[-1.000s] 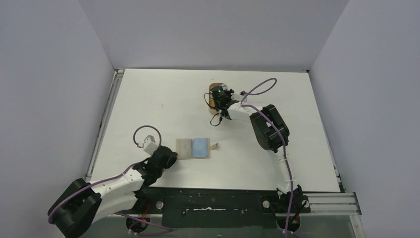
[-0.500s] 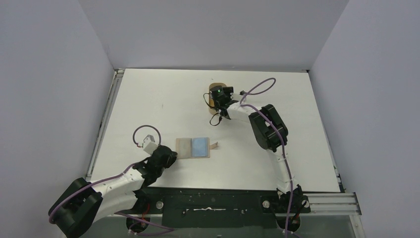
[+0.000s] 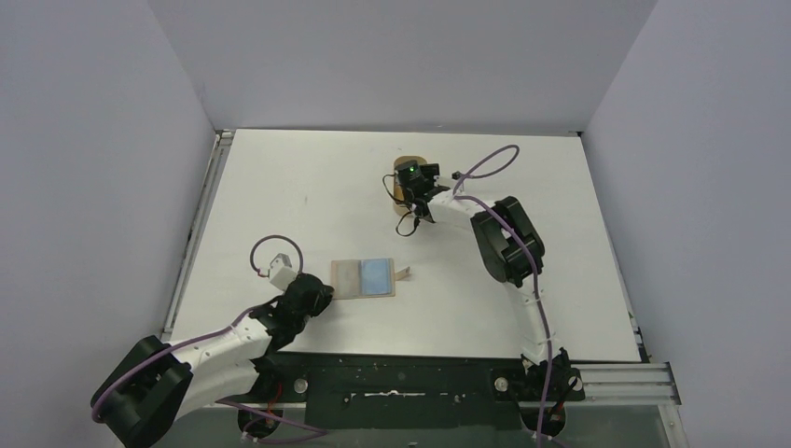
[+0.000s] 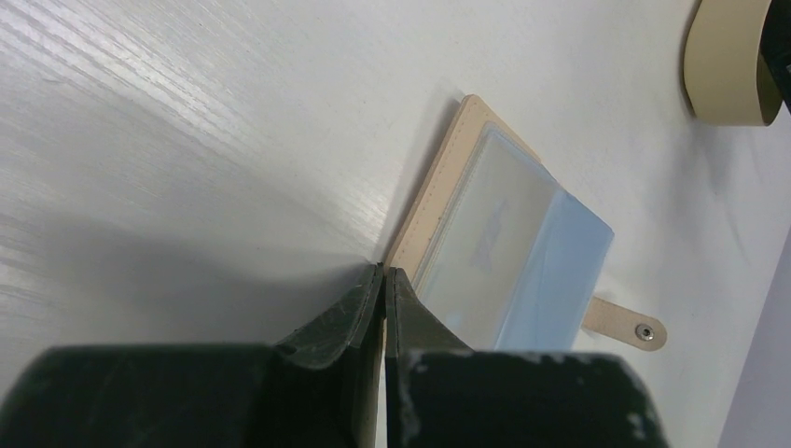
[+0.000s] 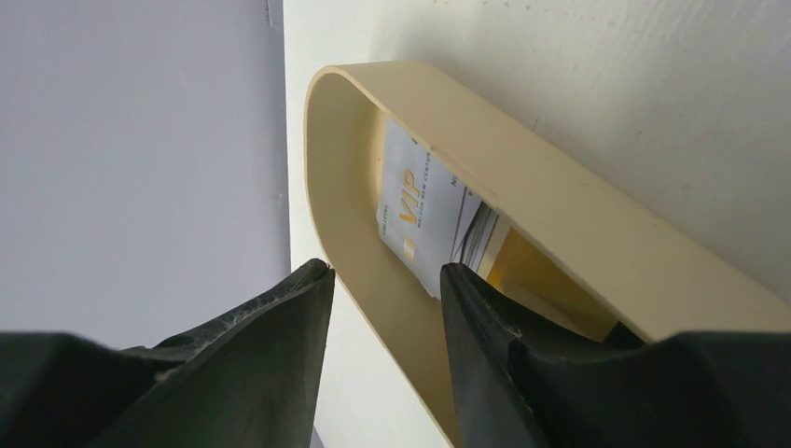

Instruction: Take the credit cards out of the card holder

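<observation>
Stitched tan card holder (image 4: 499, 247) at closed left jaws; right jaws apart over dish (image 5: 560, 219)

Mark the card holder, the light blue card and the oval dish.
card holder (image 4: 438, 191), left wrist view, tan stitched border.
light blue card (image 4: 555, 271), left wrist view, its middle.
oval dish (image 5: 578, 224), right wrist view, outer wall.

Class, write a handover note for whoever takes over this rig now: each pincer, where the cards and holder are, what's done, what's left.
Left pincer: shut, tips at the card holder's left edge.
Right pincer: open over the oval dish, holding nothing.
Done: one VIP card lies in the dish.
Left: the light blue card sits in the open holder's right panel; pull it out.
</observation>
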`<state>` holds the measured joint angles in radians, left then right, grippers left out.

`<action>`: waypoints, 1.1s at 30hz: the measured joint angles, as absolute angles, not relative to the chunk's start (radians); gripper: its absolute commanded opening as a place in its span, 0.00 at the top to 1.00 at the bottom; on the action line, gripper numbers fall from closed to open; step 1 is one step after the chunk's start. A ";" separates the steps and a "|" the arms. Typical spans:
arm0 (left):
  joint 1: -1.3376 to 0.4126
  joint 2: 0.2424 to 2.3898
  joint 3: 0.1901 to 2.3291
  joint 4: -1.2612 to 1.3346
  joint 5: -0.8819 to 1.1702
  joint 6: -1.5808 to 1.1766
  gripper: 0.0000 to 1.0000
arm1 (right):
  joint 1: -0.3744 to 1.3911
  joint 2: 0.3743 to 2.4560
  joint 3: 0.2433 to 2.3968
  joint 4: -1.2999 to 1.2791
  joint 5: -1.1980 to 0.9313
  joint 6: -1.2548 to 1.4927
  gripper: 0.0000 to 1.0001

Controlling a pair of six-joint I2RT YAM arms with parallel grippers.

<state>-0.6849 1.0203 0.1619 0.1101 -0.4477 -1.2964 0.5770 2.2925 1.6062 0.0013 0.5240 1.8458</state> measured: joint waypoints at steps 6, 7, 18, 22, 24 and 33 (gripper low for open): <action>-0.685 1.000 0.162 0.090 -0.439 -1.271 1.00 | 0.586 2.175 1.530 -0.001 0.496 1.823 0.54; -0.685 0.995 0.162 0.086 -0.438 -1.266 1.00 | 0.588 2.143 1.513 0.001 0.485 1.810 0.54; -0.685 0.866 0.252 -0.008 -0.405 -1.130 1.00 | 0.615 1.801 1.389 -0.029 0.175 1.162 0.56; -0.685 0.857 0.312 0.000 -0.376 -1.061 1.00 | 0.659 1.801 1.465 -0.194 0.030 0.815 0.54; -0.685 0.884 0.325 0.007 -0.361 -1.036 1.00 | 0.706 1.797 1.448 -0.246 0.008 0.689 0.54; -0.713 1.133 0.339 0.064 -0.341 -1.012 1.00 | 0.892 1.795 1.180 -0.293 -0.057 0.463 0.51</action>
